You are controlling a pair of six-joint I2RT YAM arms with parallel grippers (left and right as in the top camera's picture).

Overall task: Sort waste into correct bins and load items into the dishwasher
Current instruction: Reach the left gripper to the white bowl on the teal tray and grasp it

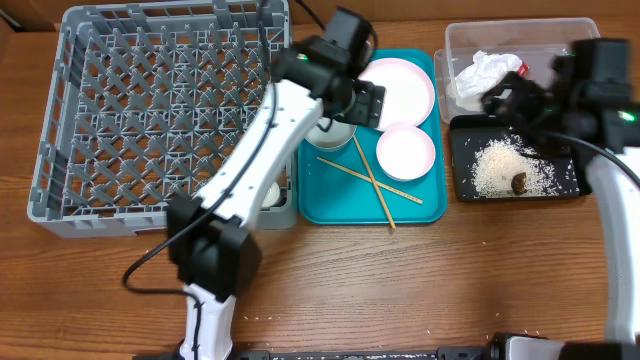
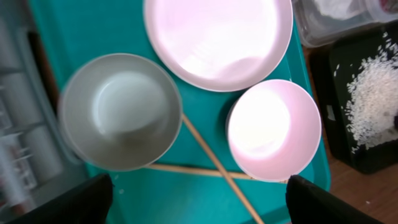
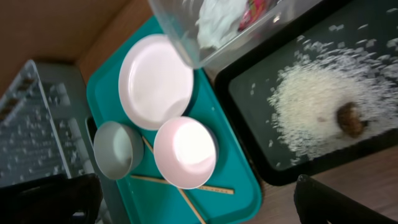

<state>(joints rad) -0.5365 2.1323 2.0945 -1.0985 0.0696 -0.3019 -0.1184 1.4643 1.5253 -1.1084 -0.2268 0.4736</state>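
Overhead: left gripper [image 1: 352, 98] hangs over teal tray [image 1: 340, 205], betw. plate [image 1: 400, 85] and grey dish rack [image 1: 150, 110]; napkin [image 1: 483, 75] in clear tub [image 1: 545, 40], rice [image 1: 505, 165] on black tray [image 1: 462, 187]

Left wrist: jaws wide apart, empty, above grey-blue bowl [image 2: 121, 112], white bowl [image 2: 273, 130] and chopsticks [image 2: 211, 158]. Best to pinch grey-blue bowl's rim on side away from chopsticks, lift straight, w/o nudging plate

Right wrist: right gripper [image 3: 199, 186] spread, holding nothing, near black tray

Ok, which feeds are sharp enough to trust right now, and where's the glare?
Overhead: sharp apart from both blurred arms, and evenly lit, though the plate and white bowl wash out pinkish. Left wrist: soft all over, glare blows out both, the dish rack at the left edge is a blur. Right wrist: slightly blurred; the clear tub near the lens is out of focus, rice grains merge.
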